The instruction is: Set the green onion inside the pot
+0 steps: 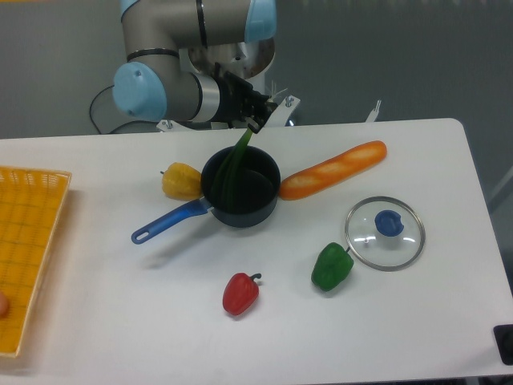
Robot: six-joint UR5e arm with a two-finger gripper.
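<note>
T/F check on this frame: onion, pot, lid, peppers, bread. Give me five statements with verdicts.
1. The long green onion hangs from the two-finger gripper with its lower end inside the dark navy saucepan. True.
2. The round glass lid with a blue knob sits on the saucepan. False: it lies on the white table, right of the pot.
3. The yellow bell pepper is next to the saucepan's left side. True.
4. The long orange baguette lies inside the yellow basket. False: it lies on the table, right of the pot.
5. The red bell pepper is in the pot. False: it lies on the table nearer the camera, left of the green bell pepper.
</note>
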